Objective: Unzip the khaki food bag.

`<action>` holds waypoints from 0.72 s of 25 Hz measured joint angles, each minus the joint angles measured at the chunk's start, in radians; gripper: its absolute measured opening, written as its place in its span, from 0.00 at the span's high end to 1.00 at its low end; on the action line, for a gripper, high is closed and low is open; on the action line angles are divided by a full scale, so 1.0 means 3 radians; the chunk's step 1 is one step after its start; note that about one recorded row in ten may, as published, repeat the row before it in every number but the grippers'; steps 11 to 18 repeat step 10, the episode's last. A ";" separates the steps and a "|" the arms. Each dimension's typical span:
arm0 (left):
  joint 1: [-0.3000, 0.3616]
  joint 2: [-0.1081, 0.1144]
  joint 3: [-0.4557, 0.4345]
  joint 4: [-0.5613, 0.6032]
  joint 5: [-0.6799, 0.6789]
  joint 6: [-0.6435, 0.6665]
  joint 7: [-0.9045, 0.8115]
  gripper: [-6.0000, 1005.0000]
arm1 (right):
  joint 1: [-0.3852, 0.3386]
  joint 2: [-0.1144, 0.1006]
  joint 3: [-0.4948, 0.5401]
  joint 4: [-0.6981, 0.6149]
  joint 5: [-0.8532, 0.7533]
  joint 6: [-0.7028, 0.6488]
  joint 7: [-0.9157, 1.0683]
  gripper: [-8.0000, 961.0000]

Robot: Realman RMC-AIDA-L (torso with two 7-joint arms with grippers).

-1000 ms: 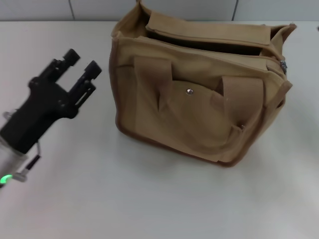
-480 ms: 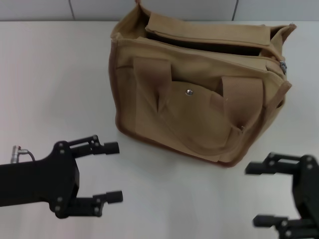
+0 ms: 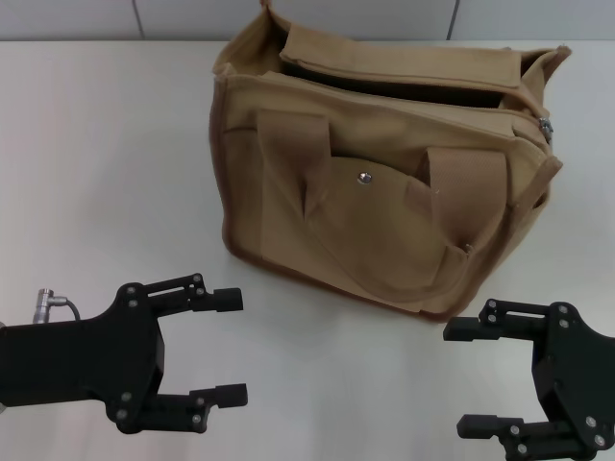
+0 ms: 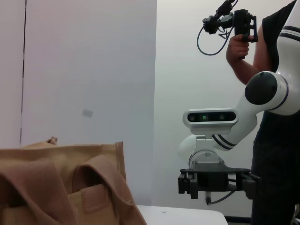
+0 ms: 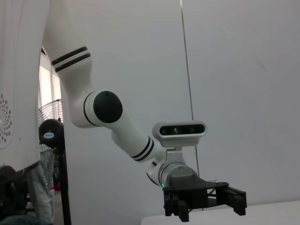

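Observation:
The khaki food bag (image 3: 384, 173) stands on the white table (image 3: 106, 154), tan with brown trim, two strap handles and a metal snap (image 3: 364, 176) on its front pocket. Its top shows a dark gap (image 3: 384, 84), and the silver zipper pull (image 3: 548, 128) sits at the bag's right end. My left gripper (image 3: 236, 346) is open at the front left, fingers pointing right, clear of the bag. My right gripper (image 3: 459, 379) is open at the front right, fingers pointing left, just in front of the bag's corner. The bag also shows in the left wrist view (image 4: 61, 187).
A grey tiled wall (image 3: 288, 17) runs behind the table's far edge. The left wrist view shows my right gripper (image 4: 215, 182) and a person (image 4: 276, 117) holding a controller. The right wrist view shows my left gripper (image 5: 204, 199).
My left gripper swung from the left of the bag down to the front left and turned to point right. My right gripper came into view at the front right and moved inward.

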 joint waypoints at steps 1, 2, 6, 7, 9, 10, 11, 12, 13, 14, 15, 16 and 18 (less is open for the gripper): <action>0.0000 -0.0007 0.0001 0.0000 0.0000 0.0002 0.0000 0.20 | 0.0002 0.0000 -0.0001 0.0002 0.0000 0.0000 0.0001 0.23; -0.0001 -0.0011 0.0001 0.0001 0.0000 0.0002 0.0000 0.20 | 0.0005 0.0001 -0.0001 0.0005 0.0000 0.0000 0.0001 0.24; -0.0010 -0.0019 0.0002 -0.0002 -0.0001 0.0003 -0.0003 0.20 | 0.0026 0.0002 -0.0004 0.0011 0.0000 0.0000 0.0013 0.24; -0.0012 -0.0021 0.0003 -0.0003 -0.0003 0.0003 -0.0004 0.20 | 0.0032 0.0002 -0.0011 0.0011 0.0000 0.0000 0.0024 0.24; -0.0012 -0.0026 0.0004 -0.0003 -0.0009 0.0001 -0.0003 0.20 | 0.0040 0.0002 -0.0026 0.0011 0.0000 0.0000 0.0044 0.24; -0.0012 -0.0031 0.0004 -0.0003 -0.0015 0.0000 -0.0002 0.20 | 0.0044 0.0002 -0.0033 0.0010 0.0000 0.0000 0.0050 0.24; -0.0012 -0.0031 0.0004 -0.0003 -0.0015 0.0000 -0.0002 0.20 | 0.0044 0.0002 -0.0033 0.0010 0.0000 0.0000 0.0050 0.24; -0.0012 -0.0031 0.0004 -0.0003 -0.0015 0.0000 -0.0002 0.20 | 0.0044 0.0002 -0.0033 0.0010 0.0000 0.0000 0.0050 0.24; -0.0012 -0.0031 0.0004 -0.0003 -0.0015 0.0000 -0.0002 0.20 | 0.0044 0.0002 -0.0033 0.0010 0.0000 0.0000 0.0050 0.24; -0.0012 -0.0031 0.0004 -0.0003 -0.0015 0.0000 -0.0002 0.20 | 0.0044 0.0002 -0.0033 0.0010 0.0000 0.0000 0.0050 0.24; -0.0012 -0.0031 0.0004 -0.0003 -0.0015 0.0000 -0.0002 0.20 | 0.0044 0.0002 -0.0033 0.0010 0.0000 0.0000 0.0050 0.24; -0.0012 -0.0031 0.0004 -0.0003 -0.0015 0.0000 -0.0002 0.20 | 0.0044 0.0002 -0.0033 0.0010 0.0000 0.0000 0.0050 0.24; -0.0012 -0.0031 0.0004 -0.0003 -0.0015 0.0000 -0.0002 0.20 | 0.0044 0.0002 -0.0033 0.0010 0.0000 0.0000 0.0050 0.24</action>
